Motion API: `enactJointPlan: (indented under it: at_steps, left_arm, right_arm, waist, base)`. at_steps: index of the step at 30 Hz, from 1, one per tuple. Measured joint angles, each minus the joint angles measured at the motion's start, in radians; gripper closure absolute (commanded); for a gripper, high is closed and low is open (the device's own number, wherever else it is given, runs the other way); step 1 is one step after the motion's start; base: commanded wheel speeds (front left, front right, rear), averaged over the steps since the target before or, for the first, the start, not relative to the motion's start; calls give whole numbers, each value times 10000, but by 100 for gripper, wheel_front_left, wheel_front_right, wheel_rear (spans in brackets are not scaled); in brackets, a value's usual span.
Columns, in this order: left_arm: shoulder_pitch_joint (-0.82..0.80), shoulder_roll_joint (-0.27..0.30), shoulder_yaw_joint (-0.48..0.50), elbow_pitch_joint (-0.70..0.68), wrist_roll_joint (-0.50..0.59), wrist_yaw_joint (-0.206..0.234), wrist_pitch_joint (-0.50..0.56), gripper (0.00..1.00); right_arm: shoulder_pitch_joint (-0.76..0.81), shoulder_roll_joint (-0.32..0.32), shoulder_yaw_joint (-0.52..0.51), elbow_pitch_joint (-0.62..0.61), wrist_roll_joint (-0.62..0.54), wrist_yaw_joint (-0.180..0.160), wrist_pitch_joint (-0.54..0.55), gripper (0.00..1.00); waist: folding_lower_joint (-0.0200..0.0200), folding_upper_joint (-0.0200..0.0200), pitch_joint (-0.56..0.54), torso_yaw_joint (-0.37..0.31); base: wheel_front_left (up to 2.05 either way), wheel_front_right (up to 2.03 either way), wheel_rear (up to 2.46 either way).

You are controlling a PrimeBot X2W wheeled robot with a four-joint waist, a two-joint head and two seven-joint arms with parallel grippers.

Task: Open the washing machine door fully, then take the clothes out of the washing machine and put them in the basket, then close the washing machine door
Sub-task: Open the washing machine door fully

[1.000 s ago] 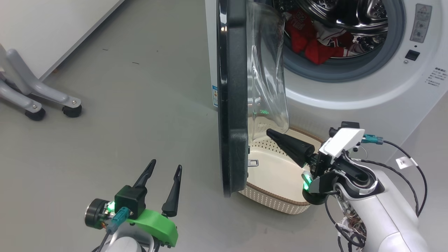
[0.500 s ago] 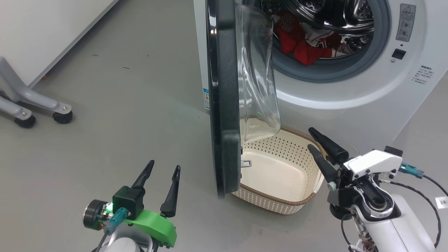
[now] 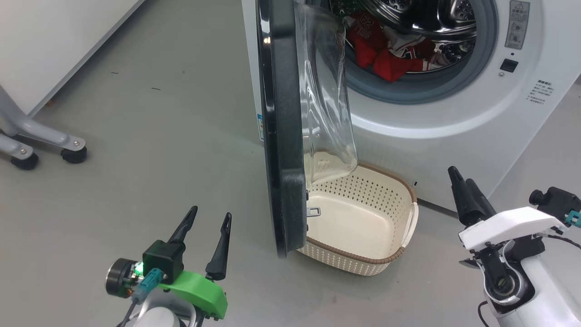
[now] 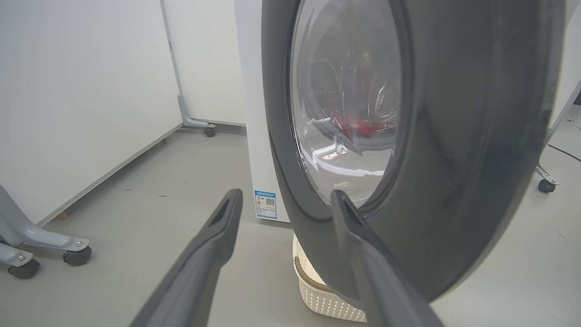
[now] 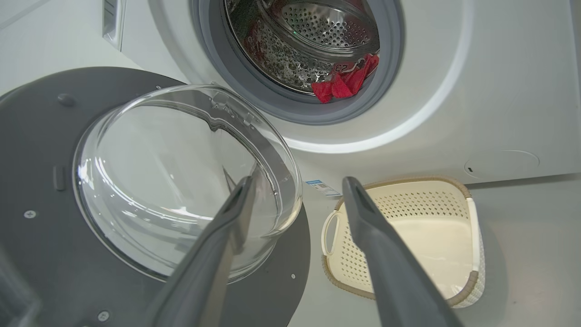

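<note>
The washing machine (image 3: 454,113) stands with its round black door (image 3: 281,136) swung out, edge-on to the head view, the clear glass bowl (image 3: 324,91) bulging toward the drum. The red clothes (image 3: 386,50) lie inside the steel drum (image 5: 317,27). The cream basket (image 3: 395,181) sits empty on the floor under the door. My left gripper (image 3: 211,212) is open, held above the floor left of the door's outer face (image 4: 454,159). My right gripper (image 3: 459,176) is open, right of the basket, pointing at the machine's white front with nothing between its fingers.
Grey wheeled frame legs (image 3: 45,141) stand on the grey floor at the far left beside a white wall panel (image 3: 45,36). A blue sticker (image 4: 265,204) marks the machine's side. Another caster (image 4: 544,185) stands to the right behind the door.
My right gripper has drawn back from the door's inner side above the basket to the right of the basket. The head camera has shifted, sliding the scene left. The left gripper holds still.
</note>
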Motion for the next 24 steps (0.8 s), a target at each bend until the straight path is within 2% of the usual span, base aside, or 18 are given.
enactJointPlan:
  at_steps: [8, 10, 13, 14, 20, 24]
  left_arm:
    - [0, 10, 23, -13, -67, 75, 2, 0]
    - [0, 13, 40, -15, -67, 75, 21, 0]
    - [0, 15, 63, -15, -69, 77, 77, 0]
    - [0, 15, 90, -12, -71, 84, 79, 0]
    - [1, 13, 211, 12, -213, 174, 88, 0]
    - [4, 13, 224, 15, -224, 176, 90, 0]
  right_arm:
    - [19, -1014, 830, -307, -3927, -25, -2445, 0]
    - [18, -1110, 999, -378, -4834, -355, -2809, 0]
    - [28, -1110, 1221, -456, -5676, -769, -2606, 0]
    - [85, -1064, 1283, -497, -6138, -1060, -2546, 0]
    - [655, -591, 966, -619, -6799, -1864, -2426, 0]
    - [826, -295, 594, -859, -7076, -2127, -2426, 0]
  waist:
    - [0, 0, 12, -97]
    - [0, 0, 10, -119]
    - [0, 0, 4, -149]
    - [0, 0, 0, -167]
    - [0, 0, -14, -213]
    - [0, 0, -17, -239]
  base:
    - [0, 0, 0]
    - [0, 0, 0]
    - [0, 0, 0]
    - [0, 0, 0]
    - [0, 0, 0]
    - [0, 0, 0]
